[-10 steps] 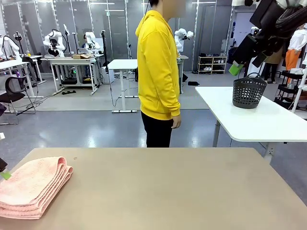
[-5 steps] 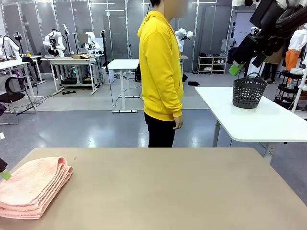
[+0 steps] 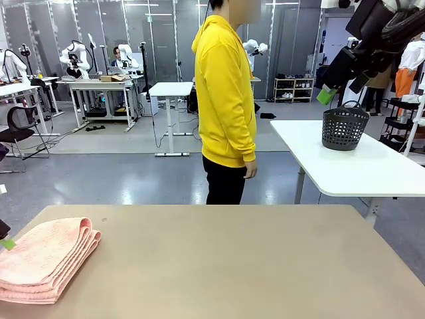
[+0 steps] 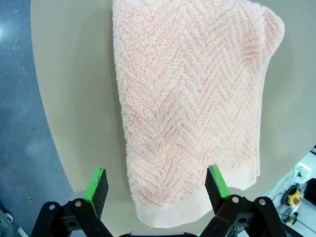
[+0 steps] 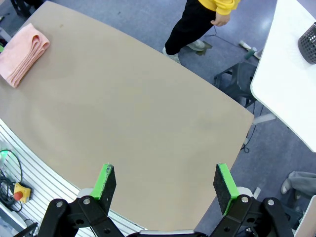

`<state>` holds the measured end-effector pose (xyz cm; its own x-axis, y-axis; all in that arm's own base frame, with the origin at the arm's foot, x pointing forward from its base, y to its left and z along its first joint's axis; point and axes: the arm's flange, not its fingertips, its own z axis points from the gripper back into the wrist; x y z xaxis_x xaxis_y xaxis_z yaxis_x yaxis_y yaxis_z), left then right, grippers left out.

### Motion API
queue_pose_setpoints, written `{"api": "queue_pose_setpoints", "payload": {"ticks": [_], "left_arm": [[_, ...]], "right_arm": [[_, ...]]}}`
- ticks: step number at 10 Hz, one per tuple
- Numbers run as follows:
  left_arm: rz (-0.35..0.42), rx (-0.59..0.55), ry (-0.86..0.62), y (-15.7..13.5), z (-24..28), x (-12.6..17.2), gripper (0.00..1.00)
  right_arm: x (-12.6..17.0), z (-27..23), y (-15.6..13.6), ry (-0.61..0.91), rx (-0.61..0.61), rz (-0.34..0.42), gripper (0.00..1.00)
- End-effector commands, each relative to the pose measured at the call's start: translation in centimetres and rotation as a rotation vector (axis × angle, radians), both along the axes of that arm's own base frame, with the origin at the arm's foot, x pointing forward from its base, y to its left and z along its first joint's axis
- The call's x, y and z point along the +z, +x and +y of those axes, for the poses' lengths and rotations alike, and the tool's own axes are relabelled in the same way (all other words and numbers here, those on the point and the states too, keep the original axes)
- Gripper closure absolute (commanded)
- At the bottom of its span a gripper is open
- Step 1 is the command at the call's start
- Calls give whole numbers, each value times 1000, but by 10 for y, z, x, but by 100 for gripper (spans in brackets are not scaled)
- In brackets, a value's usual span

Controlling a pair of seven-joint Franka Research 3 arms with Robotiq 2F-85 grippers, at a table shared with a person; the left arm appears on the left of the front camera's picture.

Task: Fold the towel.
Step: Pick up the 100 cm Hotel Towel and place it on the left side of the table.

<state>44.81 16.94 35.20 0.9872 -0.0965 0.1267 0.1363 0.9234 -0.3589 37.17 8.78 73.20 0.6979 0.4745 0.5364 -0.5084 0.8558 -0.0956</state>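
Premises: a robotics laboratory or test hall. A tan bench (image 3: 232, 259) stands in the foreground on a polished grey floor (image 3: 119, 179). Far left, white work tables (image 3: 99, 85) carry equipment, with cables trailing to the floor. A black office chair (image 3: 20, 126) stands at the left edge. At right, a white table (image 3: 358, 166) bears a dark plastic basket (image 3: 344, 126). A shelf of shoes (image 3: 293, 88) lines the far wall, beside grey partition panels (image 3: 159, 33).
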Motion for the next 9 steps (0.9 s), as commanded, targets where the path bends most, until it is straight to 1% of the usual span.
{"api": "queue_pose_setpoints", "payload": {"ticks": [1,9], "left_arm": [[-5,-8,3,4,2,1,0],[-5,-8,3,4,2,1,0]], "right_arm": [[1,0,-1,-3,-1,6,0],[1,0,-1,-3,-1,6,0]]}}
